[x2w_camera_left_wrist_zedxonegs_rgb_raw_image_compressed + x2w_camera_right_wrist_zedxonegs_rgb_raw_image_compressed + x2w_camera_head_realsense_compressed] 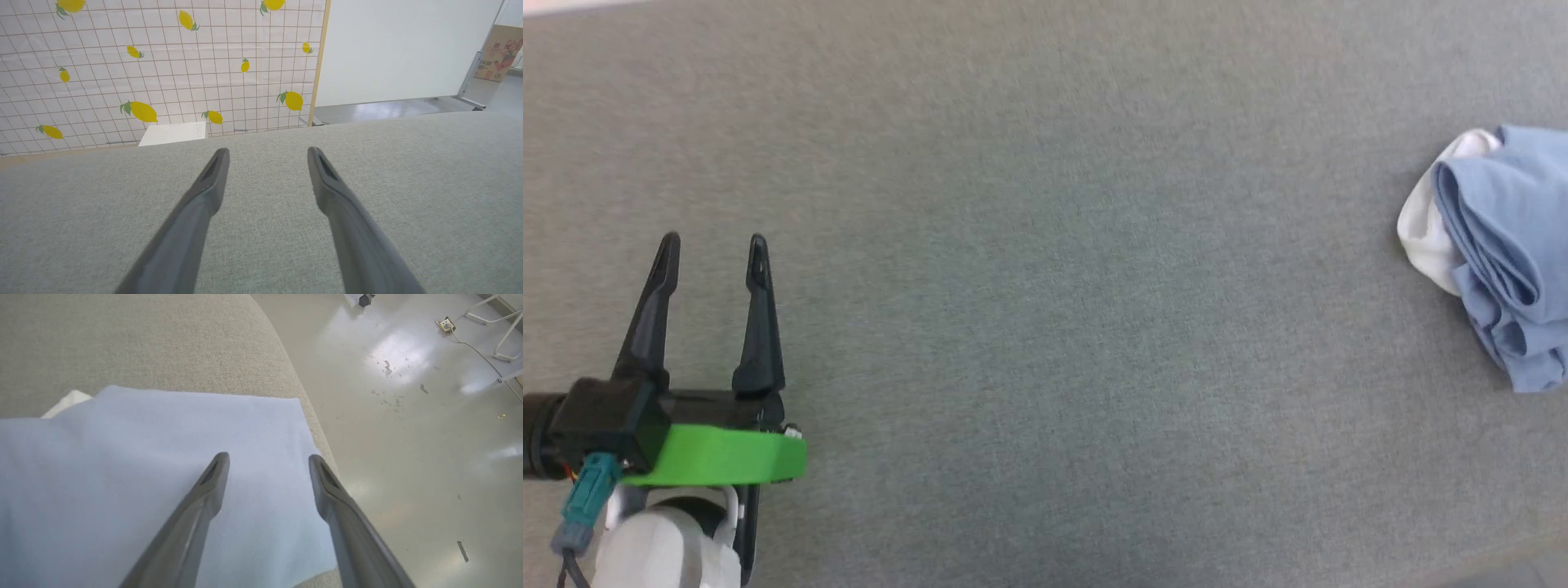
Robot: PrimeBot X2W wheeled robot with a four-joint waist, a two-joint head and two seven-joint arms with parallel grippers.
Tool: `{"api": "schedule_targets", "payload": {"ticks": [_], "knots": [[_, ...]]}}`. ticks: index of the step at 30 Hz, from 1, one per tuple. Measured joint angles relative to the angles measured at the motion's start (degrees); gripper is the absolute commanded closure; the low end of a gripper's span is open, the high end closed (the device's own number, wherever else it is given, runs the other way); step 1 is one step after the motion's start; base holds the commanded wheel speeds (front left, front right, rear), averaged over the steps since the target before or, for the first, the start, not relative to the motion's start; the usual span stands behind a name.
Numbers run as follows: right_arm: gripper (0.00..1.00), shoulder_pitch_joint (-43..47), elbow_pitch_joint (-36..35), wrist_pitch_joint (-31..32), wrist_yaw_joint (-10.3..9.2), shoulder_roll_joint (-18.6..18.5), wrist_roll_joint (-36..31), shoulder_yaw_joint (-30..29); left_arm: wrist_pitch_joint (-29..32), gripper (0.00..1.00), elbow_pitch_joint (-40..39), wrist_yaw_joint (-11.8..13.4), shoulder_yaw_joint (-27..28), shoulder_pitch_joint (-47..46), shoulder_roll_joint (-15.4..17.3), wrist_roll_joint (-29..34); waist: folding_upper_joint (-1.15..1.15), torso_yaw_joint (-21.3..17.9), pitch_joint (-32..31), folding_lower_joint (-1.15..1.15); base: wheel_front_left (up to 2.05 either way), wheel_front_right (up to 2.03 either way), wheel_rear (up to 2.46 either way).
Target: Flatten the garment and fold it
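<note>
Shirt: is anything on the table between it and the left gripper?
Nothing visible does. The grey table between the left gripper and the crumpled shirt carries no other object in the head view.

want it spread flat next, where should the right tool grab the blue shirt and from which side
Probably the free corner of the shirt's flat top layer, near the table edge: it lies smooth with straight edges, so one layer may pinch. Bring the open right tool down from above on the floor side, not into the bunched folds.
</note>
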Motion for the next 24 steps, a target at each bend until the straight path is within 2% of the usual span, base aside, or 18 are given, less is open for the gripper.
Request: {"api": "schedule_targets", "payload": {"ticks": [4, 9, 12, 16, 20, 24], "knots": [[0.0, 3.98, -3.83, -2.6, 0.0, 1.72, 2.56, -0.3, -1.66, 0.0, 1.88, 0.67, 0.22, 1.1, -1.02, -0.54, 0.0, 1.22, -3.05, 0.0, 0.0, 0.0, 0.0], [0.0, 10.16, -10.34, -8.21, 0.0, 4.8, 2.38, -2.9, -3.01, 0.0, 4.23, 1.65, -0.47, 2.33, -2.22, -0.26, 0.0, 2.95, -6.89, 0.0, 0.0, 0.0, 0.0], [0.0, 13.74, -15.7, -11.24, 0.0, 8.76, 0.82, -5.79, -3.43, 0.0, 5.63, 2.04, -1.44, 2.82, -2.37, 0.6, 0.0, 4.13, -9.3, 0.0, 0.0, 0.0, 0.0], [0.0, 19.66, -24.96, -12.98, -0.01, 16.91, -3.13, -9.38, -3.74, 0.0, 6.73, 2.18, -2.41, 4.46, -2.96, 0.73, 0.0, 5.79, -12.61, 0.0, 0.0, 0.0, 0.0], [0.0, 26.26, -35.52, -11.91, -0.01, 25.21, -8.21, -10.1, -3.79, 0.0, 7.32, 2.22, -3.24, 6.3, -3.5, 0.71, 0.0, 7.59, -15.72, 0.0, 0.0, 0.0, 0.0], [0.0, 31.31, -43.45, -9.24, -0.01, 28.33, -10.72, -9.11, -3.79, 0.0, 7.59, 2.24, -3.83, 7.49, -3.69, 0.68, 0.0, 9.67, -18.2, 0.0, 0.0, 0.0, 0.0]]}}
